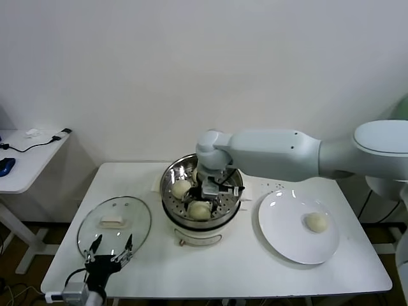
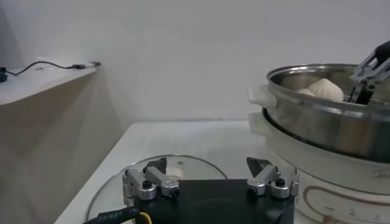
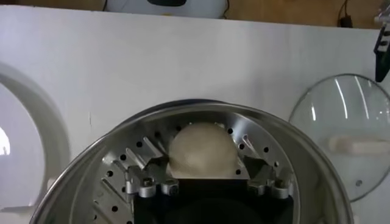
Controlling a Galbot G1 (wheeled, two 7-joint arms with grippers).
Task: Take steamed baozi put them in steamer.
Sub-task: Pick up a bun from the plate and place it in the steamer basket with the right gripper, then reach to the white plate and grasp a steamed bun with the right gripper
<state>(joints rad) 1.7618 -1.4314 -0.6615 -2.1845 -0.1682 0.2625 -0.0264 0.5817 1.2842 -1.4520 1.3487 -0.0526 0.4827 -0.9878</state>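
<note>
The steel steamer (image 1: 171, 191) stands mid-table on its cream base. Three baozi lie on its tray, one at the far left (image 1: 182, 189), one at the back and one at the front (image 1: 199, 210). My right gripper (image 1: 213, 188) is down inside the pot. In the right wrist view it (image 3: 202, 161) is open, with its fingers either side of the front baozi (image 3: 201, 149) resting on the perforated tray. A fourth baozi (image 1: 317, 221) lies on the white plate (image 1: 287, 245). My left gripper (image 1: 113, 241) is open and empty, parked over the near edge of the glass lid (image 1: 137, 213).
The lid lies flat left of the steamer, cream handle up. The plate lies right of the steamer. A low white side table (image 1: 25, 159) with a cable stands far left. A wall is close behind the table.
</note>
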